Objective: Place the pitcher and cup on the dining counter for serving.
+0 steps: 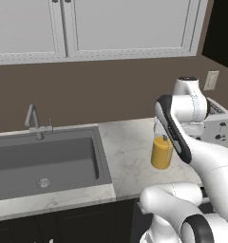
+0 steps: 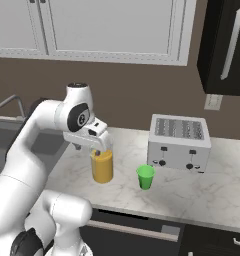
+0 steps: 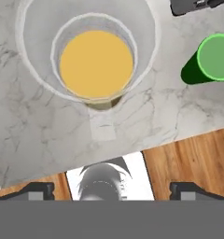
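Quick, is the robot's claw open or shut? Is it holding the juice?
Gripper: open, holding nothing, right above the pitcher.

Your clearance: bare worktop (image 2: 202, 192) around cup (image 2: 145, 177); toaster (image 2: 179, 142) behind it, pitcher (image 2: 102, 166) beside it.

Kitchen: sink (image 1: 44, 163), toaster (image 2: 178, 143), cabinets (image 1: 92, 26)
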